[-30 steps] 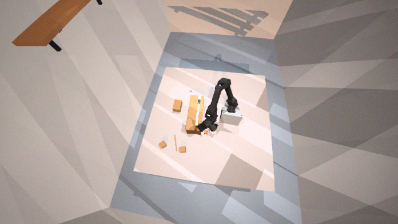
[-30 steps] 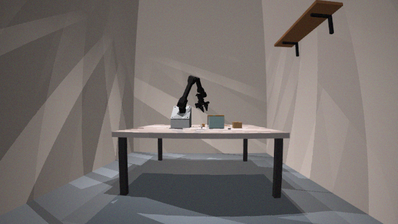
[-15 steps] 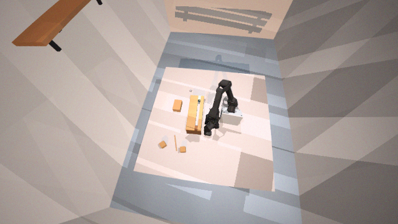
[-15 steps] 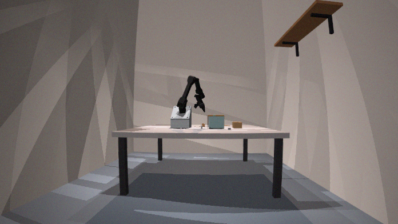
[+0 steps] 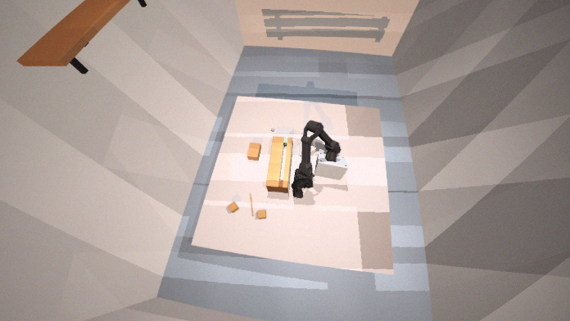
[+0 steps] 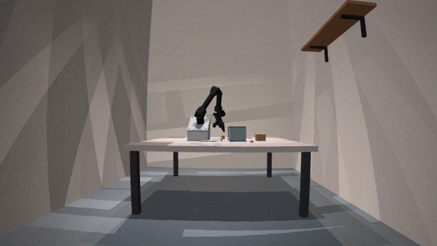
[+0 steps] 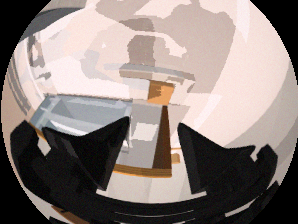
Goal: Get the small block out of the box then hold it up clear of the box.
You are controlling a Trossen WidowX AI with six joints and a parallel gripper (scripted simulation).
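My fingers (image 5: 297,193) (image 6: 218,128) stand apart with nothing between them, above the worktop (image 5: 303,241) (image 6: 220,148) (image 7: 270,95). In my wrist view, the small orange block (image 6: 223,137) (image 7: 161,92) sits at twelve o'clock, outside the box (image 5: 275,164) (image 6: 237,133) (image 7: 145,172).

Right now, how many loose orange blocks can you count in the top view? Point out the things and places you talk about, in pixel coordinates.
3: one larger block (image 5: 254,151) (image 6: 260,137) beside the long box (image 5: 275,164) (image 6: 237,133) (image 7: 87,112), and two smaller ones (image 5: 232,206) (image 5: 261,214), either side of the thin stick (image 5: 251,205). The arm (image 5: 305,157) (image 6: 207,101) may hide more.
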